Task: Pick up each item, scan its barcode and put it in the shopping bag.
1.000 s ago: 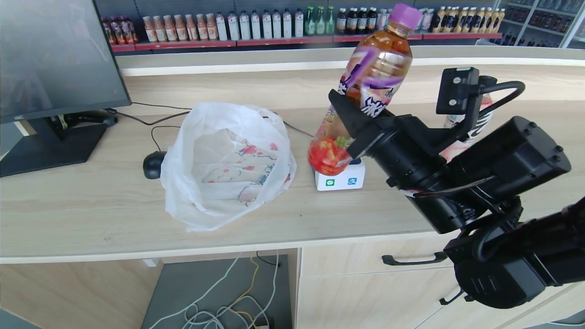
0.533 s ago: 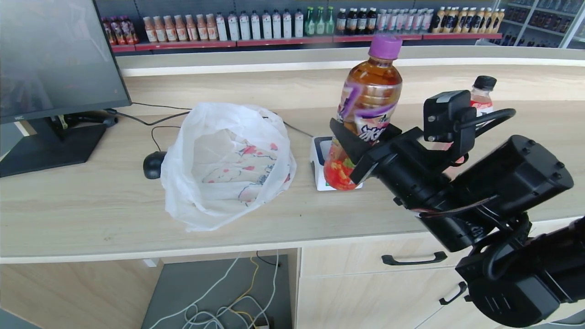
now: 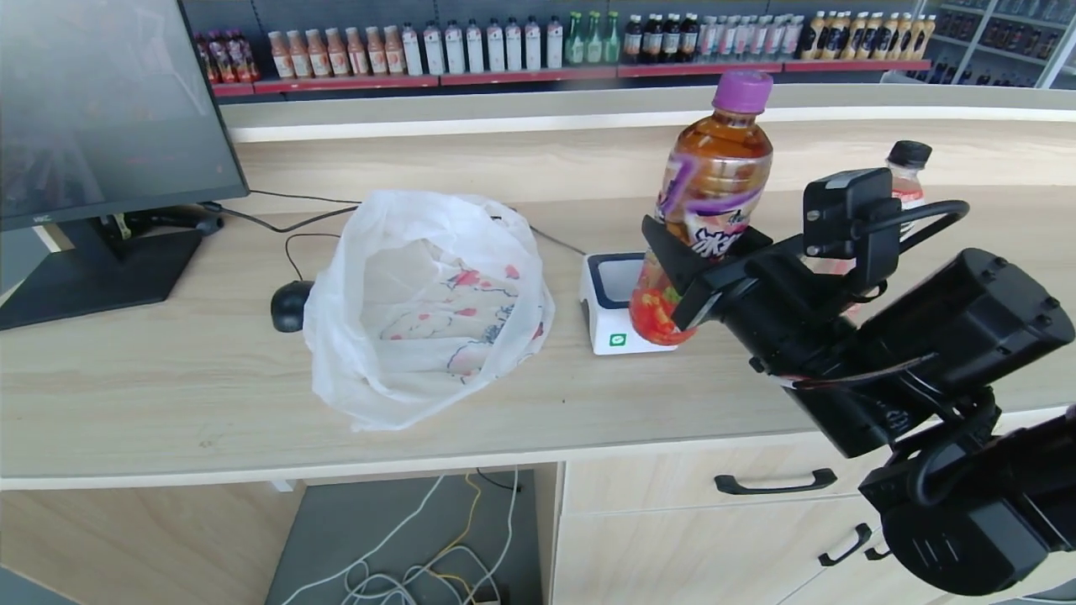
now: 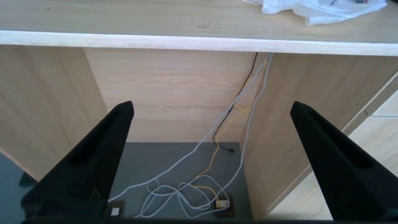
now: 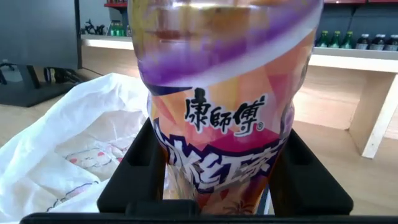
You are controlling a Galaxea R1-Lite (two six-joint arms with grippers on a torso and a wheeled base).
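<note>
Tea bottle (image 3: 714, 172) stood gripped in the right jaws over the scanner (image 3: 609, 323), beside the shopping bag (image 3: 424, 302) near the desk's (image 3: 168, 378) front edge; left jaws gaped wide below that edge.

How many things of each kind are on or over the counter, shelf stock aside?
Bottles: 2, a purple-capped amber tea bottle in the right claw and a black-capped pinkish bottle.
Bags: 1, white plastic shopping bag.
Scanners: 1, white box-shaped scanner.
Mice: 1, black computer mouse.
Monitors: 1, black monitor.
Total: 6.
</note>
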